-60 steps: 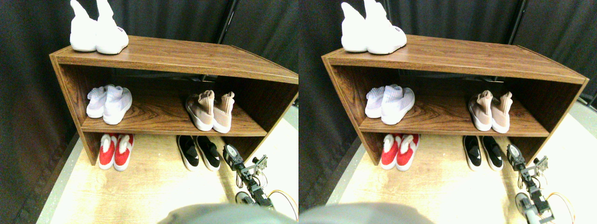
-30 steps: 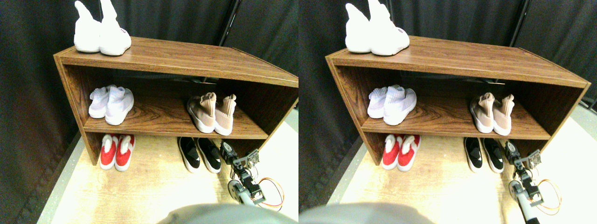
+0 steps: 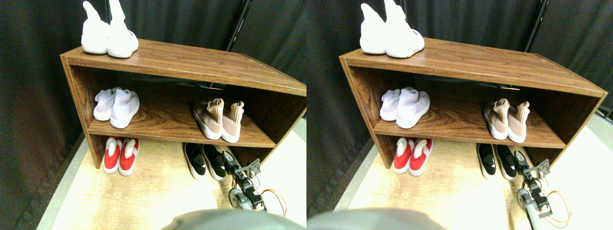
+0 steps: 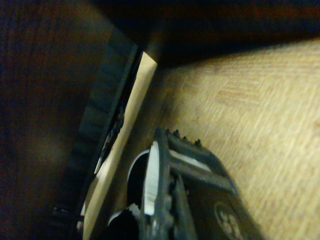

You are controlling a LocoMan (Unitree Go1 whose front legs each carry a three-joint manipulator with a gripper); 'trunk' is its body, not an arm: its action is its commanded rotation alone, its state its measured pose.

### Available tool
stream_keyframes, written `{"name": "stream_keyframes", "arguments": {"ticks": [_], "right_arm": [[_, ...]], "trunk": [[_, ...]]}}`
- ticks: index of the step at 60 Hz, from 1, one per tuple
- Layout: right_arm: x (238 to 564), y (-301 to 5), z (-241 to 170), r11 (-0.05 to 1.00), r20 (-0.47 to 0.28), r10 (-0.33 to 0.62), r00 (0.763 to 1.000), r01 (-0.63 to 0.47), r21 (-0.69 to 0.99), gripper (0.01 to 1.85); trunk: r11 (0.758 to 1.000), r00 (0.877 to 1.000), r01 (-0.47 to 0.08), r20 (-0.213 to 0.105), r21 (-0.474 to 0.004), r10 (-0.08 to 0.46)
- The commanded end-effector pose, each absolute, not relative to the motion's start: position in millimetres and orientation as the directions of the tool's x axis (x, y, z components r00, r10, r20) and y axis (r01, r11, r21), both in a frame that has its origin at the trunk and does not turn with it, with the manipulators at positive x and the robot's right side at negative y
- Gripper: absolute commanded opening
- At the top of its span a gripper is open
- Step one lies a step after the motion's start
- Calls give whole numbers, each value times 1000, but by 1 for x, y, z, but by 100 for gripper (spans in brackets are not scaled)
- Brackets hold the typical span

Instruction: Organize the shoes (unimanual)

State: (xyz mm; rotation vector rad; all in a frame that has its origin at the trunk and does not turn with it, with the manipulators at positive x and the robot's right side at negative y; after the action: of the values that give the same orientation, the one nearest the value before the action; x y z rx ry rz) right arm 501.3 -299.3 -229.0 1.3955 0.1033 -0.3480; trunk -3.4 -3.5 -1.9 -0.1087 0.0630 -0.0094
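Since the earlier frame my claw (image 3: 241,168) has advanced beside the black pair (image 3: 206,160), at five o'clock under the shelf (image 3: 167,132); jaw state: I cannot tell. Beige-tan pair (image 3: 219,120) is shelved; tidying seems nearly complete.

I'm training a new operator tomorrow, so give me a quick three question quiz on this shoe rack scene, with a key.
1. True or false: the beige shoes stand on the middle shelf of the rack.
2. Which pair is nearest the right pincer? A) red shoes B) black shoes C) white shoes on the rack top
3. Fill in: the pale pair on the middle shelf's left end stands directly above the ____ shoes on the floor.

Key: 1 true; 2 B; 3 red.
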Motion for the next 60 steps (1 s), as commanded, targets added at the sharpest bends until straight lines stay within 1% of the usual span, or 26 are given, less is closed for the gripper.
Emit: {"name": "stream_keyframes", "arguments": {"ticks": [1,5,9,16,21,32,39,42,48,51,60], "right_arm": [[505,-292,-220,151,-222,-150,963,244,958,6],[505,-288,-218,149,-221,-158,962,245,958,6],[506,-286,-216,155,-216,-139,967,237,959,6],[508,-284,-215,161,-217,-136,967,237,958,6],[507,-281,-213,152,-223,-155,962,246,957,6],[506,-277,-214,155,-225,-165,960,250,956,6],[506,-278,-217,153,-232,-171,958,258,954,6],[506,-278,-217,142,-230,-192,954,259,955,6],[506,-280,-218,146,-233,-193,953,262,954,6],[506,-282,-217,150,-231,-176,957,258,954,6],[506,-284,-219,143,-226,-171,959,251,957,6]], "trunk": [[992,997,-17,-81,-129,7],[991,997,-18,-80,-131,8],[991,997,-20,-81,-132,9],[991,997,-20,-82,-133,9],[991,997,-19,-82,-135,8],[991,997,-19,-82,-135,8],[991,997,-19,-82,-135,8],[991,996,-16,-84,-130,5],[992,996,-15,-87,-129,4],[992,996,-14,-90,-127,3],[992,996,-13,-90,-126,2]]}}
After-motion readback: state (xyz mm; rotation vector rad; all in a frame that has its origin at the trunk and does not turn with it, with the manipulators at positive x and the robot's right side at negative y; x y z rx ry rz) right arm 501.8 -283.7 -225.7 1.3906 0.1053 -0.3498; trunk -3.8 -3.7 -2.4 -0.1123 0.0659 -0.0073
